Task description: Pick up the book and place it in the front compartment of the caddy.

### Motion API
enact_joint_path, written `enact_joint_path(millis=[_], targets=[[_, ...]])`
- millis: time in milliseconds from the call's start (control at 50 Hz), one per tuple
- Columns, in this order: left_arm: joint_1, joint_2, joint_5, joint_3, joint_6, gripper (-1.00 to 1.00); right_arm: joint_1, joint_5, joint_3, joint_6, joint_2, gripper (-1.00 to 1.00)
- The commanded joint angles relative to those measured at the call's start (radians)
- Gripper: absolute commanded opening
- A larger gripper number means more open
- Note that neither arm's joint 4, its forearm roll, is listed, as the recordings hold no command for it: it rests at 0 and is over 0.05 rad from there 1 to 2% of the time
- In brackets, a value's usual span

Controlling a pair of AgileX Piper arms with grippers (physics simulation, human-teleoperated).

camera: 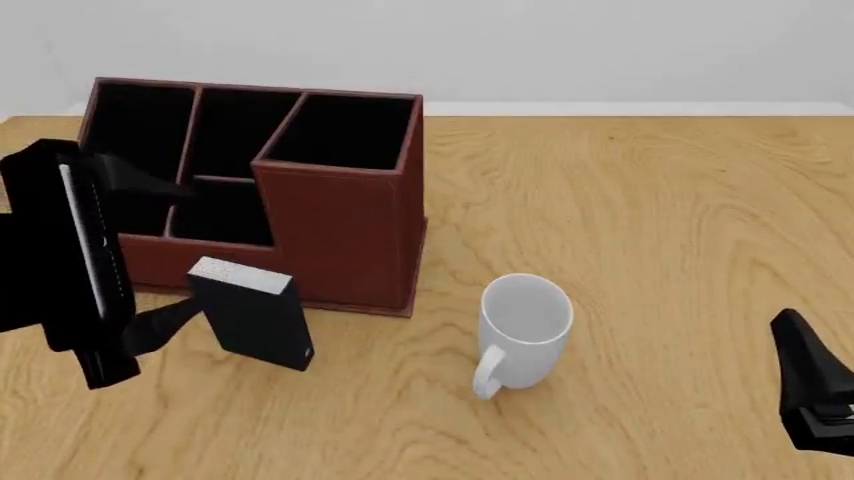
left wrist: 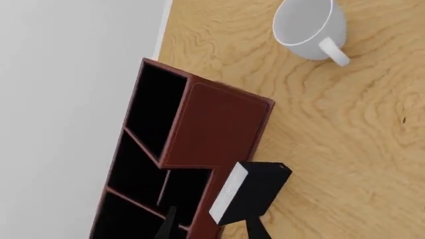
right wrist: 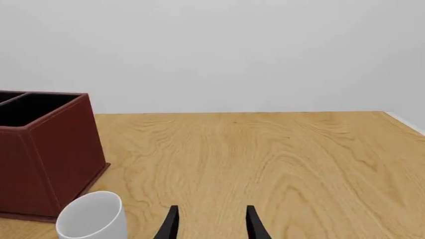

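Observation:
The black book (camera: 256,318) with a grey-white page edge stands tilted on the table just in front of the reddish-brown caddy (camera: 344,235), outside its low front compartment. My left gripper (camera: 187,248) is open and straddles the caddy's front wall. One finger is over the front compartment and the other finger (camera: 167,322) touches the book's side. In the left wrist view the book (left wrist: 256,191) sits by one fingertip (left wrist: 256,230), next to the caddy (left wrist: 222,124). My right gripper (camera: 807,385) is open and empty at the near right, seen also in the right wrist view (right wrist: 211,225).
A white mug (camera: 525,322) stands upright to the right of the caddy, handle toward the near side; it also shows in the left wrist view (left wrist: 309,25) and the right wrist view (right wrist: 93,218). The wooden table (camera: 641,200) ends just behind the caddy.

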Motion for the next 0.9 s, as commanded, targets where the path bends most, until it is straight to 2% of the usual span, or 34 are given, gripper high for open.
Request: enact_joint_path(millis=[20, 120, 260, 600, 900], targets=[[-0.005, 0.008, 0.052, -0.011, 0.107, 1.0, 0.0, -0.001, 0.0, 0.0, 0.001, 1.0], [0.033, 0.041, 0.034, 0.004, 0.173, 1.0, 0.0, -0.001, 0.0, 0.0, 0.0, 1.0], [0.037, 0.077, 0.04, -0.019, 0.211, 1.0, 0.0, -0.002, 0.0, 0.0, 0.001, 1.0], [0.055, 0.153, 0.024, -0.02, 0.259, 1.0, 0.0, -0.001, 0.0, 0.0, 0.001, 1.0], [0.037, 0.194, 0.006, -0.011, 0.269, 1.0, 0.0, -0.001, 0.0, 0.0, 0.001, 1.0]])
